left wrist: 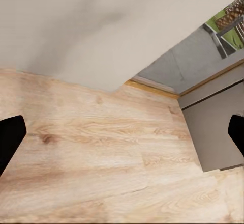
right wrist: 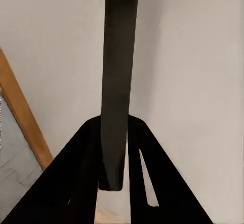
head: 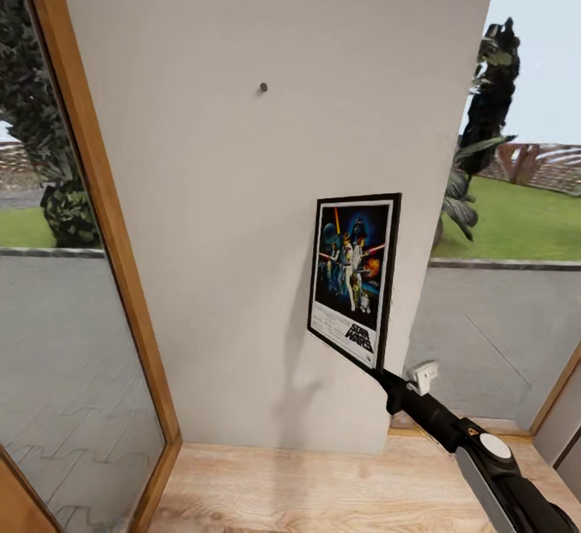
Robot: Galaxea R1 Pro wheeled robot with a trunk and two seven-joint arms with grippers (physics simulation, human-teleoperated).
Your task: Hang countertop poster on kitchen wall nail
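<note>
The right gripper (head: 386, 378) is closed on the lower right corner of the poster (head: 355, 277), its black fingers (right wrist: 84, 178) pinching the frame's dark edge, which the right wrist view sees end-on as a narrow black strip. The fingertips themselves are hard to pick out in the head view, where they merge with the black frame. The right arm (head: 476, 452) runs up from the lower right, cut off by the picture's edge.

The left gripper (left wrist: 122, 137) stands wide open and holds nothing; just the two dark finger ends (left wrist: 9, 142) show at the sides of its wrist view, over the wooden floor (left wrist: 101, 158).

The poster is held upright, slightly tilted, in front of the pale wall (head: 242, 194); whether it touches the wall cannot be told. The nail (head: 263, 87) sits well above it and to the left, a small dark speck. Beyond the wooden window frame (head: 97, 194), trees and pavement show.
</note>
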